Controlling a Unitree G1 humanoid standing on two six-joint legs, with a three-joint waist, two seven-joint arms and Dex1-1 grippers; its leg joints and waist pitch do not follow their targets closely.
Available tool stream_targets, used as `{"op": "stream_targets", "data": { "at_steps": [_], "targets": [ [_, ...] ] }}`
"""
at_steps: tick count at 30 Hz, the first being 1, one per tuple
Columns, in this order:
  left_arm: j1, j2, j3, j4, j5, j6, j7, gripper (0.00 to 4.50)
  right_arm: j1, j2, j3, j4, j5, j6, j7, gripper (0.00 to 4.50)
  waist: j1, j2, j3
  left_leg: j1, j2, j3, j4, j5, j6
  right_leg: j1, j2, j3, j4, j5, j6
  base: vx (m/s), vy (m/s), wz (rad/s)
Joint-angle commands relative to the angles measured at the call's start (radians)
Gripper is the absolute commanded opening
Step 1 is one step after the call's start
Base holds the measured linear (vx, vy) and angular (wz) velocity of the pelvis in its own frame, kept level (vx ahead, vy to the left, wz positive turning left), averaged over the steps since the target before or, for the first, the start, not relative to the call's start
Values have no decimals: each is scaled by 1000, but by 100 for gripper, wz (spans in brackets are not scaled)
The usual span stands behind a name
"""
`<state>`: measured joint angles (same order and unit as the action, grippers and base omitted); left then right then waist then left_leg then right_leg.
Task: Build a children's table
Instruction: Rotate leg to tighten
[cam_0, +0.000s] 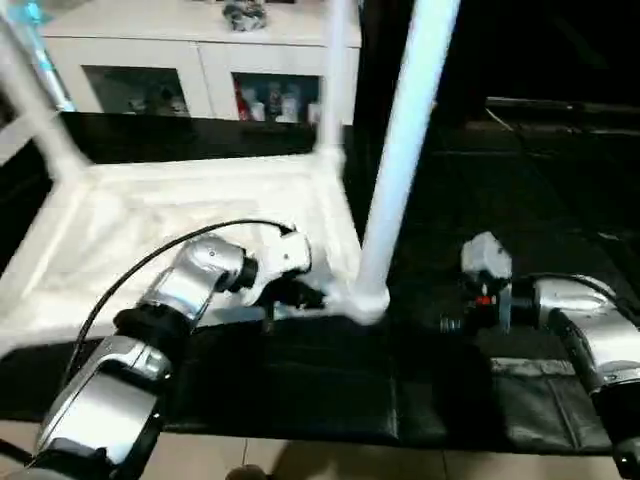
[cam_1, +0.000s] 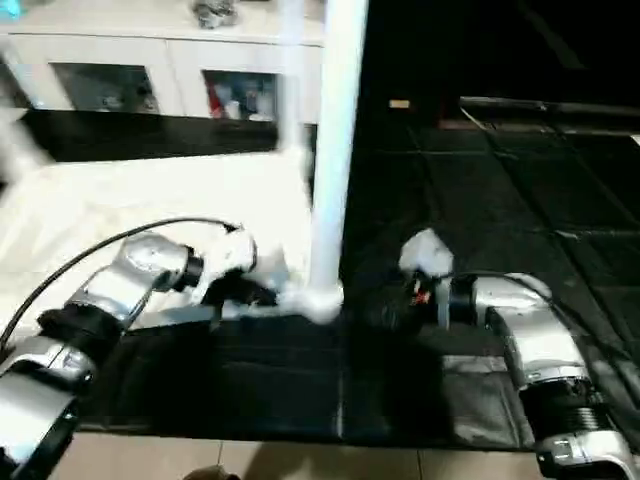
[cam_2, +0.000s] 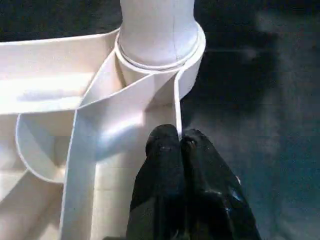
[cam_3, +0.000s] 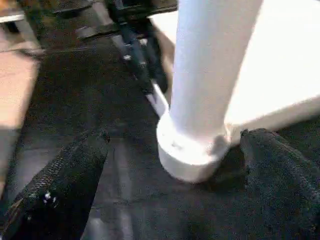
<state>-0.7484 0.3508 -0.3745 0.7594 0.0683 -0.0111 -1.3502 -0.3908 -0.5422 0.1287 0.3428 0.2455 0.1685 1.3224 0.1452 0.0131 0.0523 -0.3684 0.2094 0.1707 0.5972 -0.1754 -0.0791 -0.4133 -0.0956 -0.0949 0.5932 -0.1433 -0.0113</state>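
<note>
The white tabletop (cam_0: 150, 220) lies upside down on a black mat, ribbed underside up. Three white legs stand in its corner sockets: the near-right leg (cam_0: 400, 150), the far-right one (cam_0: 335, 80) and a far-left one (cam_0: 35, 110). My left gripper (cam_0: 310, 296) rests at the near edge beside the near-right socket (cam_2: 192, 55). It is shut, pinching the thin rim of the tabletop (cam_2: 176, 110). My right gripper (cam_3: 172, 137) is in the air above the mat, to the right of that leg's base (cam_3: 190, 160). Its fingers (cam_3: 65, 175) are wide open, pointing at the base but still short of it, without touching it.
A white cabinet (cam_0: 180, 60) with glass doors stands behind the tabletop. The black mat (cam_0: 300, 390) spreads forward and to the right, with tan floor (cam_0: 300, 460) at its near edge. A black cable (cam_0: 130, 270) arcs over my left forearm.
</note>
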Motion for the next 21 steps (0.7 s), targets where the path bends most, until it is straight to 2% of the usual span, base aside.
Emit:
{"op": "stream_targets", "data": {
  "at_steps": [1, 5, 7, 10, 12, 16, 18, 21],
  "targets": [
    [4, -4, -48, -38, -4, -33, -70, 0, -28, 3, 15, 36, 7, -5, 38, 447, -7, -9, -66, 22, 24, 1, -75, -323, 42, 43, -57, 38, -92, -480, -158, 0, 0, 0],
    [2, -2, -61, -45, -6, -50, -112, 0, -60, 24, 36, 86, -4, -25, 52, 409, -7, -14, -67, 14, 23, 0, -78, -307, 36, 49, -56, 39, -85, -445, -165, 0, 0, 0],
    [4, -3, -66, -52, -6, -57, -136, 0, -79, 39, 42, 115, -6, -27, 61, 378, -6, -12, -68, 16, 23, 0, -77, -299, 35, 48, -56, 41, -83, -431, -172, 0, 0, 0],
    [11, -3, -74, -72, -5, -55, -156, 0, -94, 50, 49, 137, -6, -25, 79, 372, -5, -14, -69, 13, 24, 1, -77, -283, 36, 51, -55, 41, -78, -404, -182, 0, 0, 0],
    [16, -2, -77, -82, -5, -53, -160, 0, -95, 53, 52, 140, -2, -18, 89, 344, -3, -13, -69, 15, 26, 2, -76, -283, 38, 49, -56, 43, -76, -392, -188, 0, 0, 0],
    [24, 0, -83, -95, -4, -51, -170, 0, -100, 59, 59, 151, 7, -3, 116, 319, -4, -11, -71, 12, 25, 1, -77, -271, 39, 54, -55, 43, -71, -361, -198, 0, 0, 0],
    [26, 2, -85, -97, -3, -53, -178, 0, -105, 62, 62, 165, 10, -7, 124, 288, -4, -11, -71, 13, 26, 2, -77, -270, 39, 53, -55, 44, -71, -360, -200, 0, 0, 0],
    [28, 4, -86, -99, -3, -54, -181, 0, -107, 64, 64, 172, 11, -6, 129, 274, -5, -11, -71, 11, 25, 2, -76, -265, 39, 54, -55, 43, -69, -348, -205, 0, 0, 0]
  ]
}}
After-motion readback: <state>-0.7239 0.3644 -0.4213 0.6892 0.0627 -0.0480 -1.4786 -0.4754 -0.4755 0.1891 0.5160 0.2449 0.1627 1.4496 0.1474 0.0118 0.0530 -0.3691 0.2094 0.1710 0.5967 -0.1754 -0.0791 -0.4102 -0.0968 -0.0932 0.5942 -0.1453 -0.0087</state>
